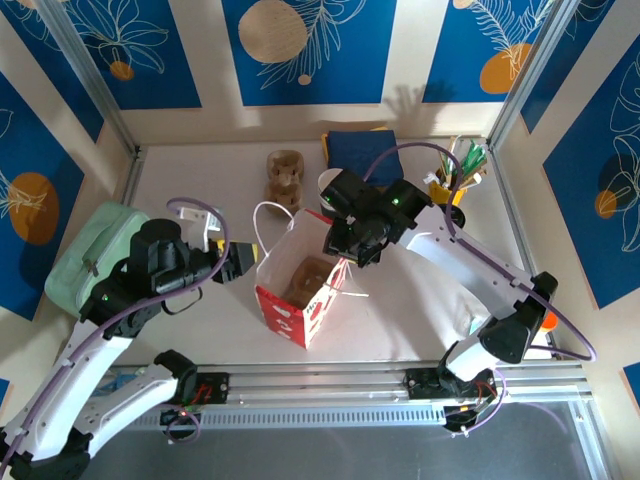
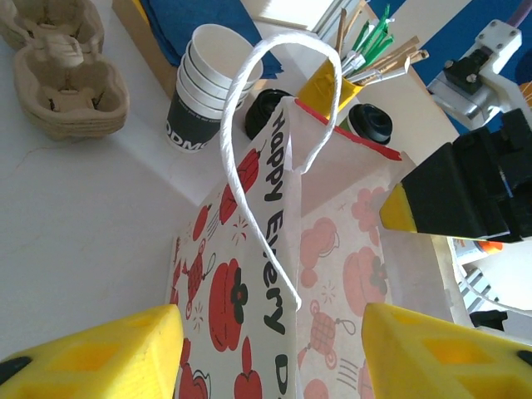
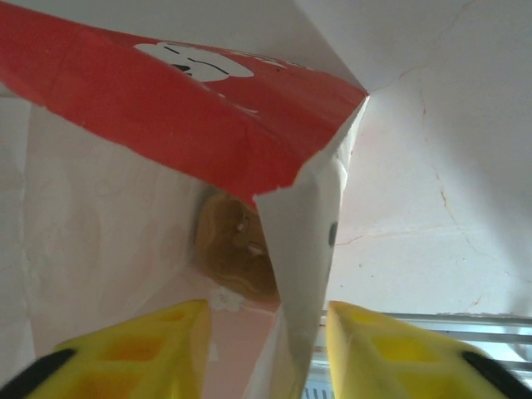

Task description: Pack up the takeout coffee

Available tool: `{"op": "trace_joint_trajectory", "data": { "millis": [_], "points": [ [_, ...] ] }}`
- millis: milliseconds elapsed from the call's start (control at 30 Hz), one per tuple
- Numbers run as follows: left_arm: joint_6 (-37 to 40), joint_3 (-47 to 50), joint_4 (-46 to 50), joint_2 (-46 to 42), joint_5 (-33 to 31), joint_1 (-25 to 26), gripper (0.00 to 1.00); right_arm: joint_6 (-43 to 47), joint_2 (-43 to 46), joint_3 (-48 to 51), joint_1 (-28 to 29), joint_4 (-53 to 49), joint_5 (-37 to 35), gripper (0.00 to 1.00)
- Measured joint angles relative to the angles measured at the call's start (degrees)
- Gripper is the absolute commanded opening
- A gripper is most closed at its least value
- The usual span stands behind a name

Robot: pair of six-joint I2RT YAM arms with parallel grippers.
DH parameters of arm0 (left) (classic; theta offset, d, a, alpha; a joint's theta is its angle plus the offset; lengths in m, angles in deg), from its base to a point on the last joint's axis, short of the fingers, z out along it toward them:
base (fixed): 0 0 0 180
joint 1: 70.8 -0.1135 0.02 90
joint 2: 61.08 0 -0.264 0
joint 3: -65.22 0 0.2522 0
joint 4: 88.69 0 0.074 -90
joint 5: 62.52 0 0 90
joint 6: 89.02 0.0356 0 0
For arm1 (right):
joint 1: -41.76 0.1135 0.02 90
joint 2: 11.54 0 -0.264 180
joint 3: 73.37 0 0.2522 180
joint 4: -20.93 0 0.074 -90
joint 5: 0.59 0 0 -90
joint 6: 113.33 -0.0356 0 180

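A white paper bag [image 1: 300,290] printed with red figures stands open in the middle of the table, with a brown cardboard cup carrier [image 3: 237,245] at its bottom. My left gripper [image 1: 240,262] is open at the bag's left side, with the bag's corner [image 2: 287,274] between its fingers, untouched. My right gripper [image 1: 345,250] is open over the bag's right rim, one finger inside and one outside the bag's wall [image 3: 299,274]. Two round black lids [image 2: 370,123] [image 2: 266,108] show behind the bag. Their cups are hidden, so I cannot tell which is the takeout coffee.
A stack of lidless cups [image 2: 204,91] and a yellow cup of sticks and straws [image 1: 450,180] stand at the back. More cardboard carriers [image 1: 285,178] lie at the back left, a folded blue cloth [image 1: 360,150] behind. A pale green case [image 1: 95,250] sits at the left edge.
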Motion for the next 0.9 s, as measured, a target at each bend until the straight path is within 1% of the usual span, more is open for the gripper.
{"op": "trace_joint_trajectory", "data": {
  "millis": [67, 133, 200, 367, 533, 700, 800, 900],
  "points": [
    [0.2, 0.0, 0.2, -0.1, -0.3, 0.0, 0.6, 0.0, 0.0, 0.5, -0.2, 0.6, 0.6, 0.25],
    [0.2, 0.0, 0.5, -0.3, -0.7, 0.0, 0.61, 0.3, 0.1, 0.6, -0.3, 1.5, 1.0, 0.15],
    [0.2, 0.0, 0.8, -0.5, -1.3, 0.0, 0.62, 1.0, 0.6, 0.7, -0.3, 2.4, 1.3, 0.09],
    [-0.3, 0.0, 2.2, -1.9, -6.0, 0.0, 0.64, 4.0, 2.9, 1.2, -0.3, 5.3, 1.3, 0.06],
    [-3.1, 0.5, 4.4, -5.5, -15.2, 0.0, 0.64, 8.2, 7.1, 3.4, -0.2, 9.6, 1.9, 0.05],
    [-6.0, 2.8, 7.0, -11.8, -24.2, 0.0, 0.64, 14.1, 12.4, 9.2, 0.3, 16.0, 3.4, 0.02],
    [-6.9, 3.3, 7.8, -14.2, -27.4, 0.0, 0.64, 18.1, 14.9, 12.0, 1.6, 19.2, 4.4, 0.01],
    [-7.2, 3.3, 8.3, -14.8, -29.4, 0.0, 0.64, 21.8, 16.5, 13.2, 2.9, 21.7, 4.9, 0.0]
  ]
}}
